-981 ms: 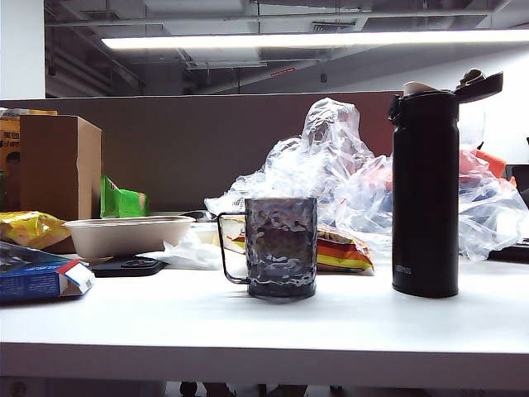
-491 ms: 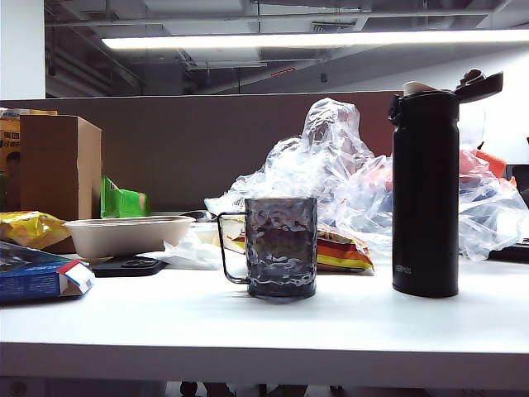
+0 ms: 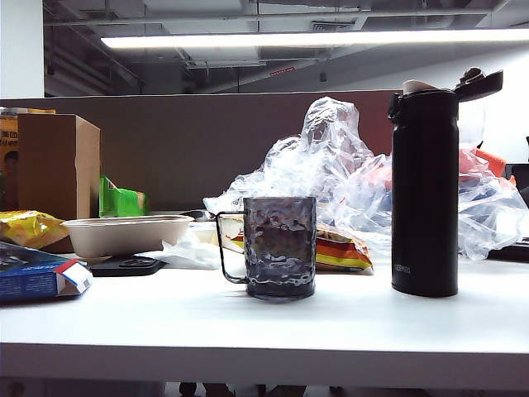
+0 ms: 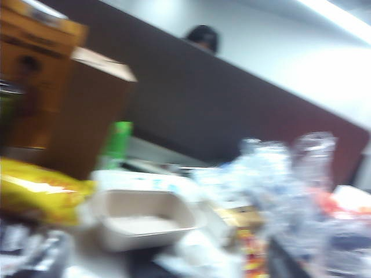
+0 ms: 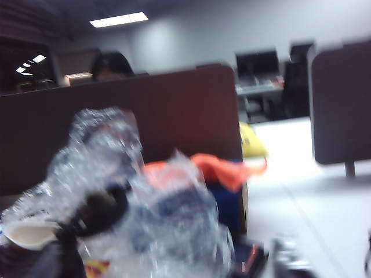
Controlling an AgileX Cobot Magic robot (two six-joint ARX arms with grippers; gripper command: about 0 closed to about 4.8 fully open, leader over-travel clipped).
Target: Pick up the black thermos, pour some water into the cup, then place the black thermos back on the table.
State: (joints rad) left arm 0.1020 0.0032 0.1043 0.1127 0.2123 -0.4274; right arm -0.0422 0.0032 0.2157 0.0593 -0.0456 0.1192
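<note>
The black thermos (image 3: 425, 198) stands upright on the white table (image 3: 264, 331) at the right of the exterior view, its flip lid (image 3: 481, 83) open and a pale spout showing. The smoky dimpled cup (image 3: 279, 246) stands to its left near the middle, handle (image 3: 223, 248) pointing left. The blurred right wrist view shows the thermos top (image 5: 93, 211) with its pale spout (image 5: 26, 234) close by. Neither my left gripper nor my right gripper shows in the exterior view; both wrist views are blurred and show fingertips at the bottom edge.
Crumpled clear plastic bags (image 3: 339, 165) are piled behind the cup and thermos. A beige bowl (image 3: 124, 234), a cardboard box (image 3: 54, 165), a yellow snack bag (image 3: 25, 227) and a blue box (image 3: 33, 277) crowd the left. The bowl (image 4: 145, 217) also appears in the left wrist view.
</note>
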